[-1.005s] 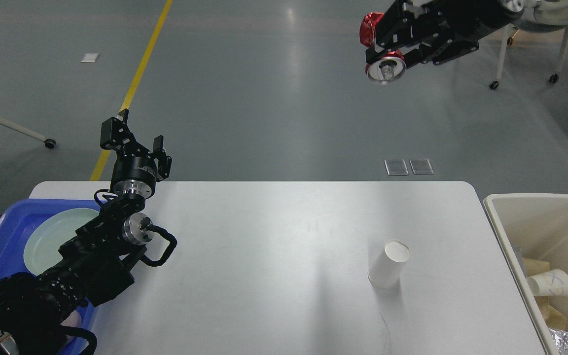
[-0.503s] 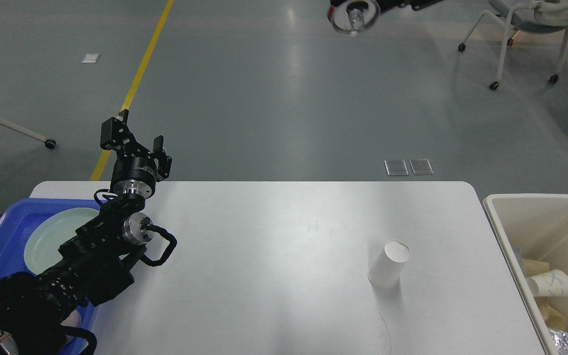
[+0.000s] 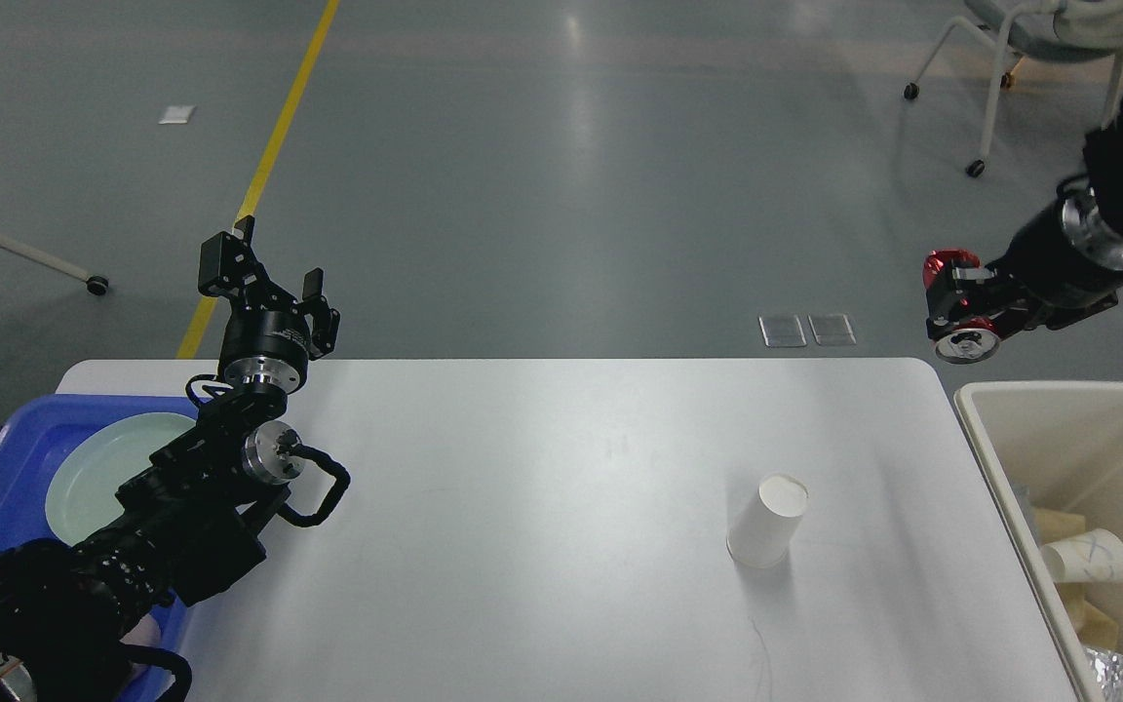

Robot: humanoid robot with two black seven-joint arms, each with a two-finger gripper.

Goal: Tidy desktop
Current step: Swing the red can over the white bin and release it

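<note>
Mid-disposal — right pincer (image 3: pixel 961 317) clenched on red can (image 3: pixel 951 304), near bin (image 3: pixel 979 429). Left pincer (image 3: pixel 265 278) released, idle. Next: carry over bin, drop — then paper cup (image 3: pixel 766 522) off worktop (image 3: pixel 542 507).

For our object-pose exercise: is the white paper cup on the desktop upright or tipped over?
Upright but upside down: the white paper cup stands on its wider rim on the desktop, closed narrower base facing up.

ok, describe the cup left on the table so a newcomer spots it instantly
Start at the white desktop. Toward its right side, left of the cream bin, stands a white paper cup, upside down and alone. The only other cup lies inside the bin and has blue scribbles.
</note>
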